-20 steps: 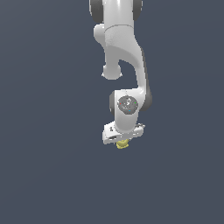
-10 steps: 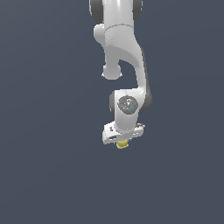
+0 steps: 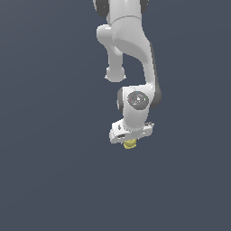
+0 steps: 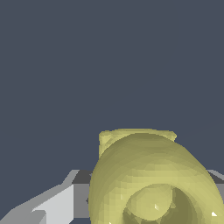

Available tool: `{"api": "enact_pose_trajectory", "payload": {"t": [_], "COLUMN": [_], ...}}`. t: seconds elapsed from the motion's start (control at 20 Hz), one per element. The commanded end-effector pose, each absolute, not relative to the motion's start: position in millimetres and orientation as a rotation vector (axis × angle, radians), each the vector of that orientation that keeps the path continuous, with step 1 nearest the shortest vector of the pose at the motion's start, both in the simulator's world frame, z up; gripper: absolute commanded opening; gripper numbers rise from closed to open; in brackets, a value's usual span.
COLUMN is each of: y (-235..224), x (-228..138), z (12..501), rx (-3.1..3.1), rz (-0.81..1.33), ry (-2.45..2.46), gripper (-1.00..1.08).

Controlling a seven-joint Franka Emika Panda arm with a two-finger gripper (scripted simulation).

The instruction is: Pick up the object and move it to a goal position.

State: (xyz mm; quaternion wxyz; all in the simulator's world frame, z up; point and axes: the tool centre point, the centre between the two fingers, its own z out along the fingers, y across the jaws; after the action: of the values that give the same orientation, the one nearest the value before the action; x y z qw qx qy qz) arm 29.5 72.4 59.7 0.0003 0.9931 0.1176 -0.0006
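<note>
Lump sits pinched in the gripper, jaws closed on it, and it has shifted slightly over the last second, so the carry looks still under way.

Pale yellow, unpatterned object just beneath white gripper; same yellow, shaded olive inside the ring, low in the wrist view. Grey and white fingers beside it. Plain slate-blue tabletop.
</note>
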Motion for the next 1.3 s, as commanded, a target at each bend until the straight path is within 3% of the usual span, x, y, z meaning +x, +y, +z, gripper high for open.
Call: {"api": "enact_pose_trajectory", "payload": {"t": [0.0,1.25], "y": [83,241], "x": [22,-93], "z": [71,236], "rx": [3.119,3.118], "rz": [0.000,0.000], "ry": [0.371,0.372], "gripper": [-1.00,-1.00]}}
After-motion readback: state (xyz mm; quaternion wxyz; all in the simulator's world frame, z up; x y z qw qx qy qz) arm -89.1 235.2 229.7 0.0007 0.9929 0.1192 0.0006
